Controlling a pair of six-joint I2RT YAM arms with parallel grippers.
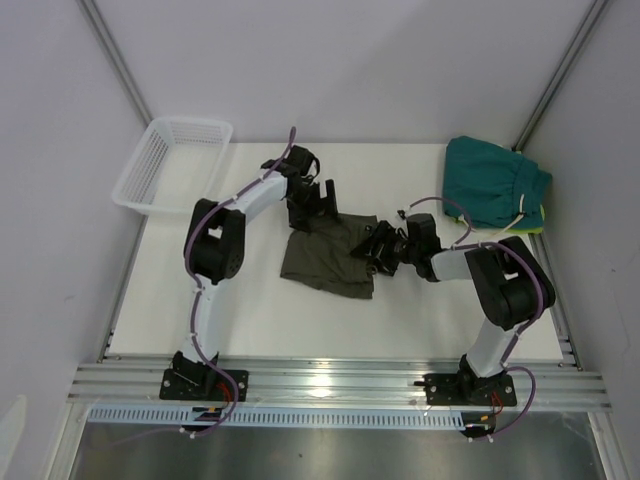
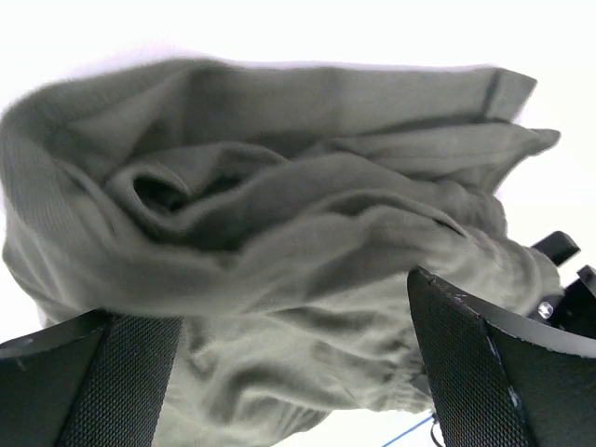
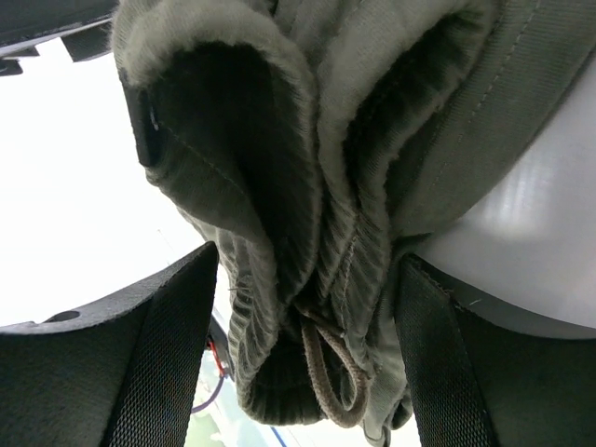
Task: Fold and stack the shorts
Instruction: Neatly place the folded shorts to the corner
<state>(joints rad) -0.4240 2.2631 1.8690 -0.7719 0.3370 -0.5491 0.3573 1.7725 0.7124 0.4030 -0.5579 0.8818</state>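
The olive-green shorts [image 1: 325,258] lie bunched in the middle of the white table. My left gripper [image 1: 316,207] is at their far edge with its jaws wide apart. In the left wrist view the crumpled cloth [image 2: 279,233] fills the space between the fingers [image 2: 484,363]. My right gripper [image 1: 376,245] is at the shorts' right corner. In the right wrist view its jaws are closing on the ribbed waistband [image 3: 307,261], and a loop of drawstring [image 3: 335,372] hangs between the pads [image 3: 158,354]. The folded teal shorts [image 1: 495,180] with a white drawstring lie at the far right.
A white mesh basket [image 1: 170,165] stands at the far left corner, partly off the table. The teal pair rests on something yellow-green [image 1: 535,222]. An aluminium rail [image 1: 330,385] runs along the near edge by the arm bases. Grey walls close in both sides.
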